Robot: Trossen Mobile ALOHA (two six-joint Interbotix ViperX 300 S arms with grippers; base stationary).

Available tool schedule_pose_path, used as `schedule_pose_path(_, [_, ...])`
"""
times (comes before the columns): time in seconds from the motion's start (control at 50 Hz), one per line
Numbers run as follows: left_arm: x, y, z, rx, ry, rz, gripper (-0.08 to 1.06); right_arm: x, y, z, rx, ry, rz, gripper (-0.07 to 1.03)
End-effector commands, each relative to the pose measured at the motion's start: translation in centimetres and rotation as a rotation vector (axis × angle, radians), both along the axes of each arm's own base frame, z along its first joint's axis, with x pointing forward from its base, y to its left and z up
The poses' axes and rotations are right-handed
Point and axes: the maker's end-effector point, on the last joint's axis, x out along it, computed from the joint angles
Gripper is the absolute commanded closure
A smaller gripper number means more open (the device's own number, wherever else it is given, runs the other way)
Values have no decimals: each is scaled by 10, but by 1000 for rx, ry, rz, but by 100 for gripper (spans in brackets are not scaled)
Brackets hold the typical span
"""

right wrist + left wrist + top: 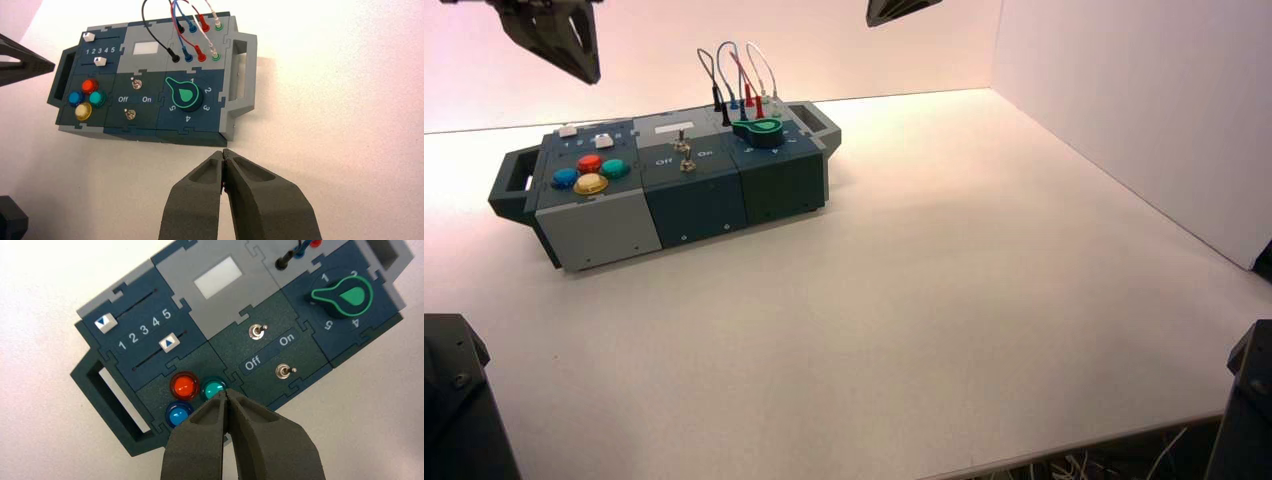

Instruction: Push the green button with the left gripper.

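High view: the box (664, 180) is sitting on the desk (904, 270), over toward the left and turned a bit. The left claw (592, 80) hangs in the air up above the box's button end, pointing down, fingers closed with nothing between them. The green button (614, 169) is in the cluster of four round ones at the box's left end, near side, just right of the red button (589, 163), with the blue button (565, 178) and yellow button (590, 184) rounding out the bunch.

From the left wrist view, the claw's closed tips overlap the edge of the green button, but I can't tell from that if they're touching it. Same view has both sliders (106, 323) (169, 342) with white caps, one by the 1 end and the other around 4. The knob's (345, 296) green too, at the box's right end. Right claw (223, 151) is idle over the desk, fingers shut.
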Motion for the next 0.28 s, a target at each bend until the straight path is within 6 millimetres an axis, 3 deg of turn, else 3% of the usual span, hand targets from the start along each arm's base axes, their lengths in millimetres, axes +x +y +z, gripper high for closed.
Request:
schedule_pose_path(0.02, [6,0,18,-9,-56,8,101,6,1,15,25,-34,-7,98])
schedule_pose_path(0.28, [6,-2,19,-22,-51,12,101,7,2,17,31,-36,-10,98])
